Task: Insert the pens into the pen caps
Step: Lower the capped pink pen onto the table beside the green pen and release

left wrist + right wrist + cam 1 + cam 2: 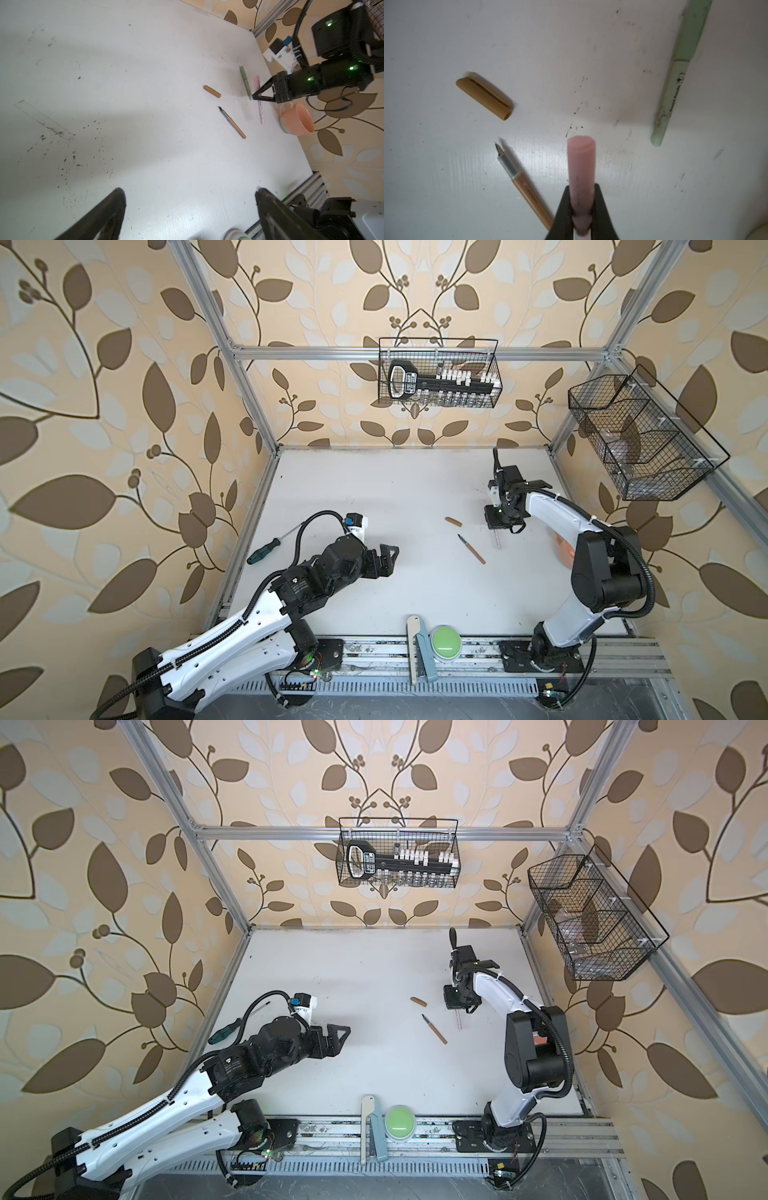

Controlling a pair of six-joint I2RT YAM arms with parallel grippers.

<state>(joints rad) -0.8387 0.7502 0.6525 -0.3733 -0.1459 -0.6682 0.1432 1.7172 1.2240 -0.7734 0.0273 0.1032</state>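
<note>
Left hand point(189, 190) agape, right point(582, 188) seemingly clamped.

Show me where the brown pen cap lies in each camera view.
In a top view: brown pen cap on the table, right of middle.
In a top view: cap, same spot.
Left wrist: cap past the nib of the uncapped brown pen.
Right wrist: cap, past that nib.
Shared landmark: that pen.

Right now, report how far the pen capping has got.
Done: green pen lies capped. In hand: right claw is shut on the pink pen, which looks capped too. To do: brown pen has a bare nib, its cap lies apart; left claw is open, empty.
</note>
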